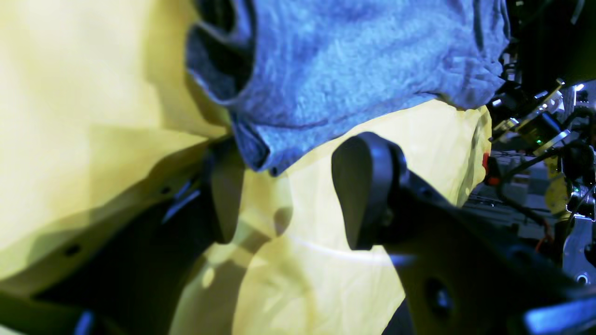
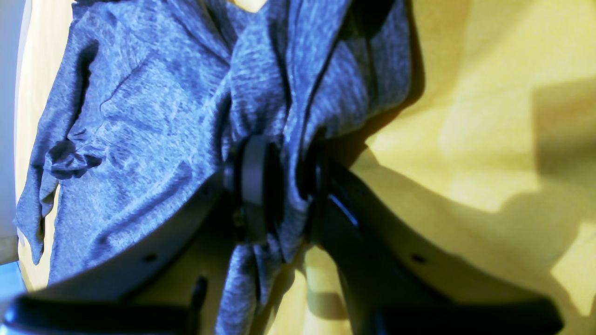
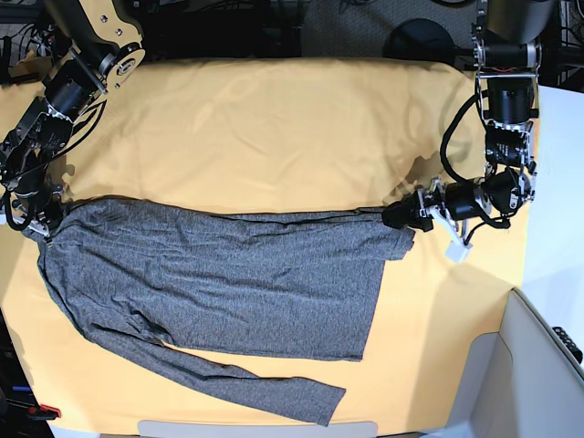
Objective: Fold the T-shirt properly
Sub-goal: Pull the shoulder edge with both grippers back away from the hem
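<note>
A long grey sleeve lies nearest the base camera, running along the front of the T-shirt (image 3: 219, 283), whose body is spread flat across the near half of the desk on the yellow table cloth (image 3: 274, 128). Taking the T-shirt as the landmark: its straight upper edge runs almost the full width of the cloth, its hem end sits toward the base view's right, and its shoulder end toward the base view's left, with the bare yellow cloth stretching away behind it. At the shoulder corner the right claw (image 2: 279, 186) is pinched on a bunched fold of grey knit, the fabric squeezed between its two dark fingers (image 2: 253, 186) and trailing out below them; in the base view that claw (image 3: 27, 205) sits right on the shirt's far-left corner. At the opposite corner the left claw (image 1: 284, 186) stands with its jaws spread wide, nothing between them but yellow cloth, and the shirt's rumpled hem edge (image 1: 335, 70) lies just beyond the fingertips, possibly brushing one of them. In the base view this claw (image 3: 401, 214) rests right at the shirt's upper right corner.
</note>
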Controlling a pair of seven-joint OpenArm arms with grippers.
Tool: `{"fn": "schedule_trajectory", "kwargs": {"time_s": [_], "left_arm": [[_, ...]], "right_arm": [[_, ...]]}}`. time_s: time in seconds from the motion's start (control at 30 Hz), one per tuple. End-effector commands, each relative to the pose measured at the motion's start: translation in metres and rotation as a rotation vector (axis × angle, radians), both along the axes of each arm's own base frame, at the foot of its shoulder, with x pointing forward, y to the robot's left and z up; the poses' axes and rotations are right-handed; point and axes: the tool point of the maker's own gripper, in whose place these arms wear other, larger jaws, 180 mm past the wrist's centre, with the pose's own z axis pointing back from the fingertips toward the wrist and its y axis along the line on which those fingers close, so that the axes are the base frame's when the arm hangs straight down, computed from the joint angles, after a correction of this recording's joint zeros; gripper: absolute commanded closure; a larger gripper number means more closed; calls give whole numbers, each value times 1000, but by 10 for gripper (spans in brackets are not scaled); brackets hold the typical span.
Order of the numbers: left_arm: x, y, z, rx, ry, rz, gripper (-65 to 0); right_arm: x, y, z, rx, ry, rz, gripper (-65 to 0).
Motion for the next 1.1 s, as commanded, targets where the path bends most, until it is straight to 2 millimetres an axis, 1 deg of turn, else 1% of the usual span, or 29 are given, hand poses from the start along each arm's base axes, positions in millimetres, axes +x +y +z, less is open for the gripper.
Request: {"fn": "schedule_trajectory", "kwargs": {"time_s": [0.0, 0.1, 0.17, 0.23, 0.3, 0.33, 0.5, 0.53, 0.6, 0.67, 0.73, 0.77, 0.8, 0.87, 0.9, 1.0, 1.07], "left_arm": [[2, -1, 0, 31, 16, -26, -337], [5, -4, 0, 21, 19, -23, -337], [11, -11, 0, -1, 20, -9, -337], [15, -9, -2, -8, 21, 16, -337], [18, -7, -6, -15, 26, 43, -337], [20, -7, -6, -16, 25, 51, -337], [28, -5, -3, -20, 9, 73, -336], [28, -4, -4, -22, 6, 81, -326], [29, -3, -5, -22, -2, 96, -264], [29, -3, -6, -19, -6, 100, -141], [22, -3, -12, -20, 10, 105, -21], [17, -2, -16, -21, 22, 104, 0], [13, 0, -19, -16, 33, 103, 0], [10, 3, -21, -11, 37, 105, -8], [9, 10, -19, 6, 31, 106, -3], [-6, 20, -21, 44, 18, 88, -3], [-15, 30, -17, 83, 2, 66, -3]], "right_arm": [[-3, 10, -8, 38, 47, 27, -137], [-7, 10, -11, 38, 56, 27, -137], [-8, 10, -12, 39, 58, 27, -128], [-8, 11, -12, 39, 59, 28, -85], [-8, 12, -13, 40, 62, 30, -20], [-9, 12, -14, 41, 64, 31, -5], [-14, 12, -18, 41, 76, 30, -3], [-15, 12, -18, 41, 78, 30, -3], [-19, 12, -22, 41, 89, 31, -3], [-20, 12, -23, 42, 93, 32, 0], [-21, 12, -23, 42, 95, 32, 0], [-22, 10, -23, 40, 98, 32, 0], [-26, 11, -25, 48, 111, 39, 0], [-28, 12, -24, 67, 124, 54, 0], [-30, 9, -21, 71, 132, 61, 0], [-34, 8, -18, 84, 150, 80, 0], [-38, 2, -12, 80, 161, 91, 0]]}}
